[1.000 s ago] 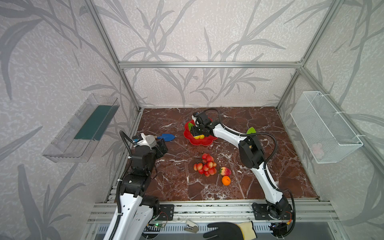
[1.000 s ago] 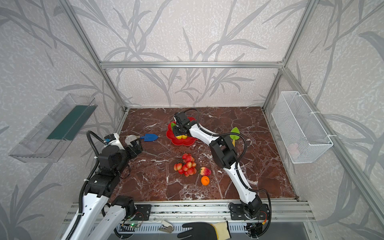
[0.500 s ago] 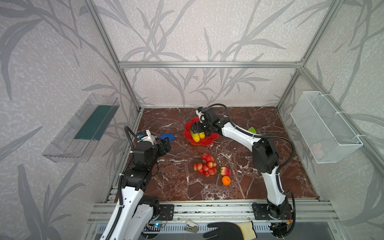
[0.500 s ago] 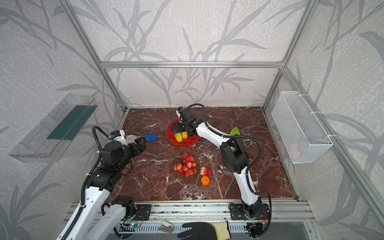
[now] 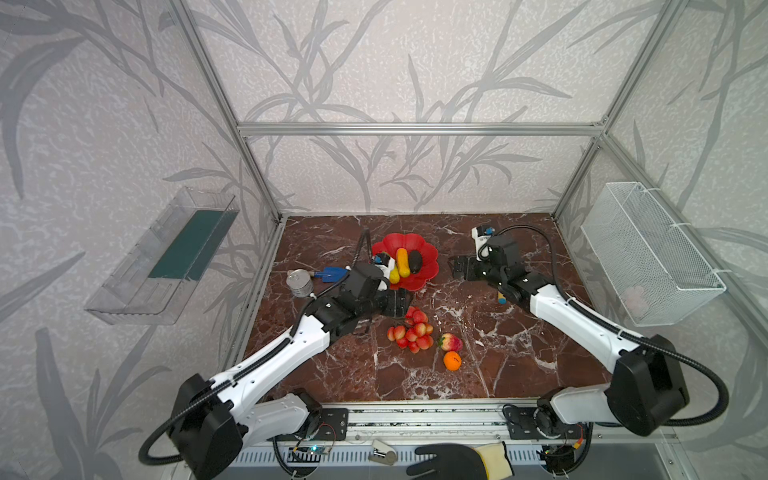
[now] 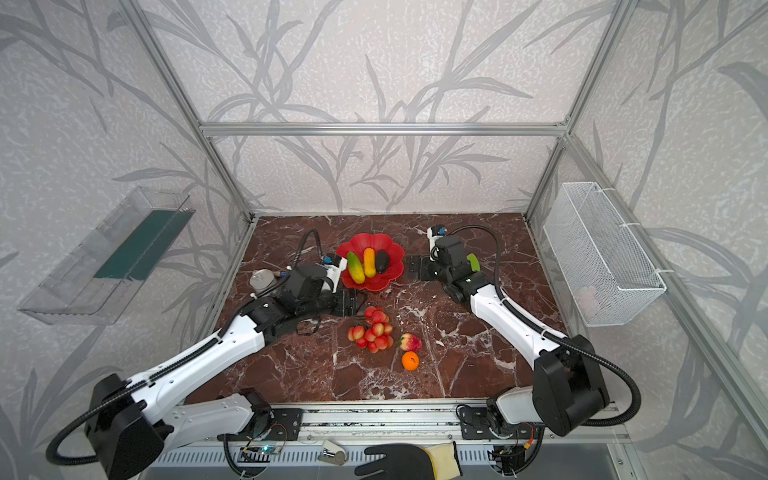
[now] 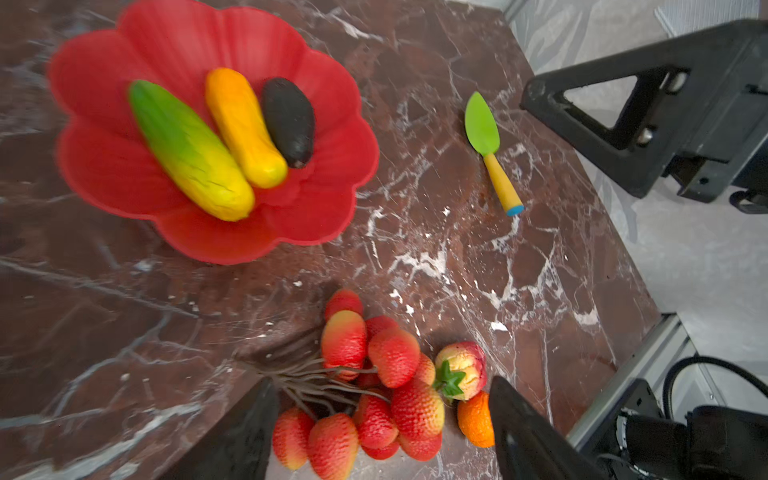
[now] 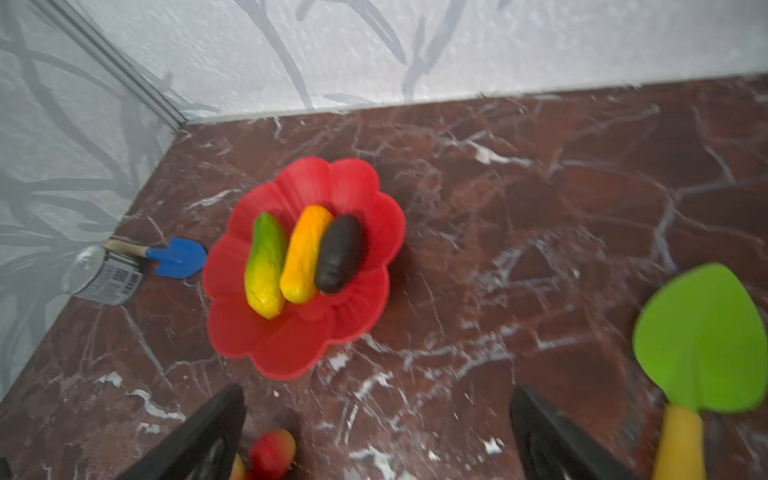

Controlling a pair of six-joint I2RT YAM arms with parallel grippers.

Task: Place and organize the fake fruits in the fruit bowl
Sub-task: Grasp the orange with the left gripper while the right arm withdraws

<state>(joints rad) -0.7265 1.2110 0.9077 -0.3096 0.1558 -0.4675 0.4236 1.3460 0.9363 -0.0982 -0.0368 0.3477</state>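
Observation:
The red fruit bowl (image 5: 409, 240) (image 6: 370, 239) (image 7: 187, 37) (image 8: 328, 183) holds three fake fruits side by side: green-yellow oblong (image 6: 355, 268) (image 7: 189, 151) (image 8: 265, 266), yellow-orange oblong (image 5: 402, 262) (image 7: 245, 126) (image 8: 305, 254) and dark oval (image 5: 415, 262) (image 7: 289, 122) (image 8: 340, 253). On the table lie the red berry cluster (image 5: 411, 332) (image 6: 374, 330), strawberry (image 5: 450, 343) (image 7: 463, 370) and orange ball (image 5: 452, 360) (image 7: 476, 419). My left gripper (image 5: 399, 301) (image 7: 380, 386) hovers open by the cluster's stem end. My right gripper (image 5: 459, 268) (image 8: 376, 392) stands open and empty, right of the bowl.
A green trowel (image 6: 472, 262) (image 7: 482, 124) (image 8: 702, 336) lies under the right arm. A blue trowel (image 5: 332, 274) (image 8: 178, 257) and silver can (image 5: 299, 282) sit left of the bowl. A wire basket (image 5: 648, 249) and clear shelf (image 5: 166, 257) hang on the side walls.
My right gripper has opened and drawn back to the right from the bowl. My left arm has swung in from the left edge to the berry cluster.

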